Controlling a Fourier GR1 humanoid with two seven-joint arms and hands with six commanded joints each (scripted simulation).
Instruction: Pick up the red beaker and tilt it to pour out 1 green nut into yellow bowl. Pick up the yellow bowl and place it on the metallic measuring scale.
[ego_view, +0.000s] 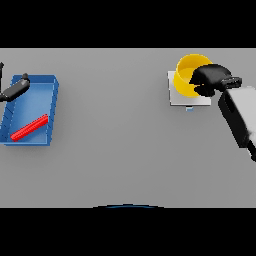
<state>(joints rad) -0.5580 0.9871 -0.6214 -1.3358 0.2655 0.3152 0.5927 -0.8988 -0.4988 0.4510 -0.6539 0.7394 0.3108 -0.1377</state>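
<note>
The yellow bowl (186, 76) stands on the pale square measuring scale (176, 99) at the right rear of the table. My right hand (212, 79) is at the bowl's right side, fingers curled over its rim and hiding that part of it. The red beaker (29, 127) lies on its side inside a blue tray (53, 102) at the far left. My left hand (16, 87) hovers over the tray's rear left corner with its fingers stretched out straight, apart from the beaker. No green nut is visible.
The scale has a small blue tab (189, 108) at its front edge. My right forearm (239, 117) slants in from the right edge. Bare grey tabletop (115, 125) spans the space between the tray and the scale.
</note>
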